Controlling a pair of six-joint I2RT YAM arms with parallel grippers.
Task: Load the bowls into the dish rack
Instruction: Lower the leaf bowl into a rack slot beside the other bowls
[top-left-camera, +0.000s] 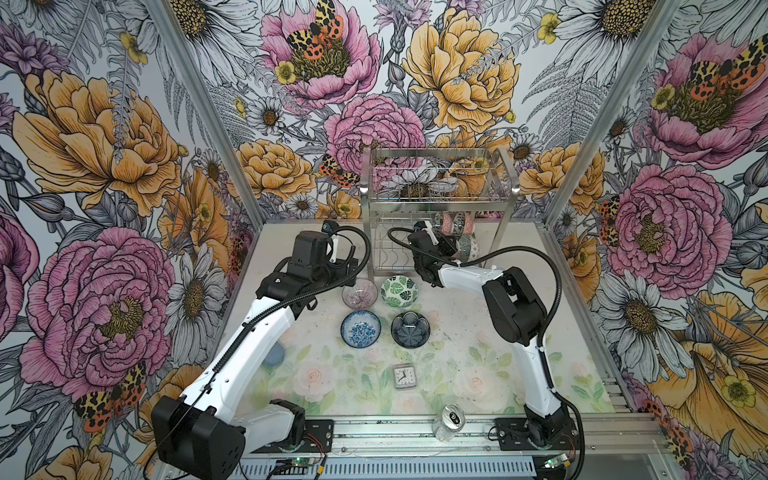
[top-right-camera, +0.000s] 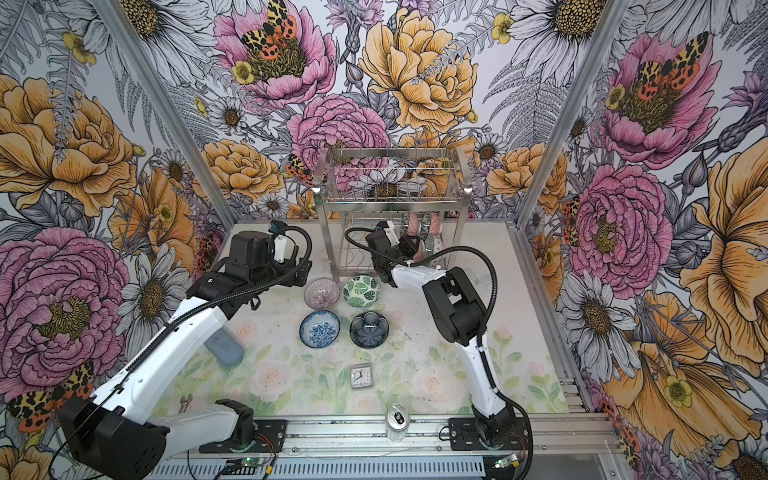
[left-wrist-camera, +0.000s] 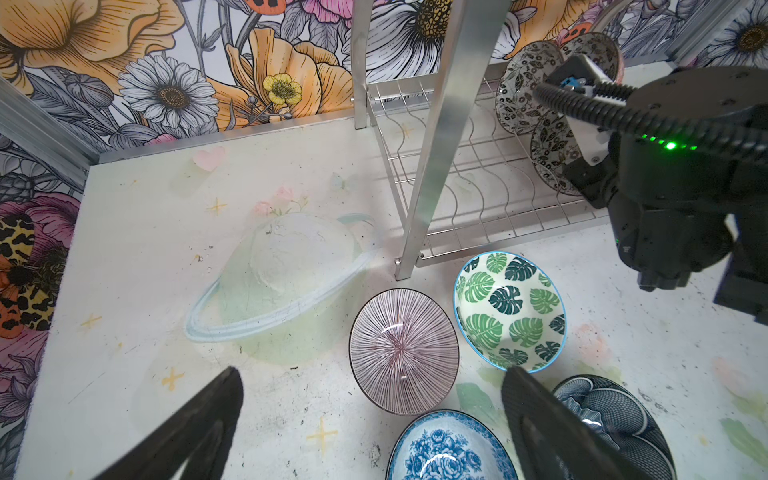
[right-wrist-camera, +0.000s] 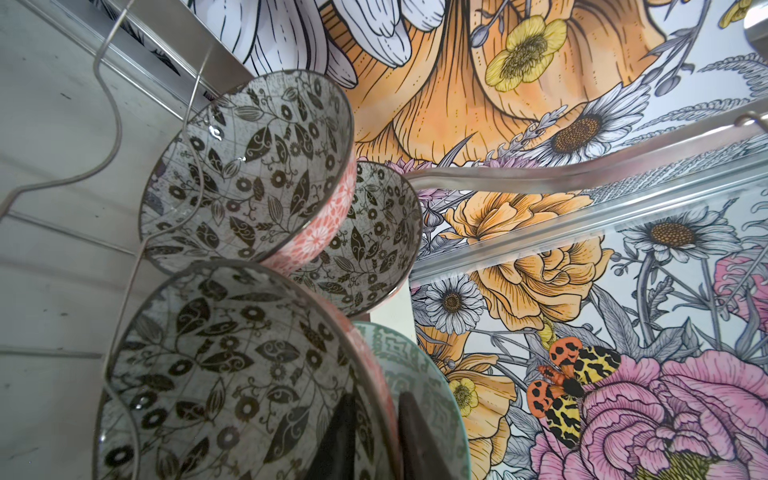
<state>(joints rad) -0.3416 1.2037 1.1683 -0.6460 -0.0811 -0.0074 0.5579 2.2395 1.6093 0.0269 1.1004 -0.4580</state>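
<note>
The dish rack (top-left-camera: 440, 202) stands at 12 o'clock on the surface (top-left-camera: 478, 345). Its upper basket holds nothing. At the 3 o'clock end of the lower wavy-wire tier, several bowls stand on edge.

The right end effector (right-wrist-camera: 376, 399) reaches into that tier. Its 2 fingers straddle the rim of the nearest black-and-white floral bowl (right-wrist-camera: 232, 374), 1 inside it and 1 between it and a green geometric bowl (right-wrist-camera: 415, 374). Whether it is clenched on the rim or released, I cannot tell. Behind are 2 more floral bowls (right-wrist-camera: 249, 166) with pink outsides.

On the surface, at 6 o'clock from the rack, 4 bowls sit upright in a square:
- pink striped bowl (top-left-camera: 360, 293) at 10 o'clock
- green leaf bowl (top-left-camera: 399, 292) at 2 o'clock
- blue floral bowl (top-left-camera: 360, 329) at 8 o'clock
- dark blue bowl (top-left-camera: 410, 330) at 4 o'clock

The left end effector (left-wrist-camera: 372, 374) hangs fully released and holds nothing, at the pink striped bowl's 10 o'clock.

A small clock (top-left-camera: 404, 376) lies at 6 o'clock from the bowls. A drink can (top-left-camera: 449, 422) stands beyond it at the surface's edge.
</note>
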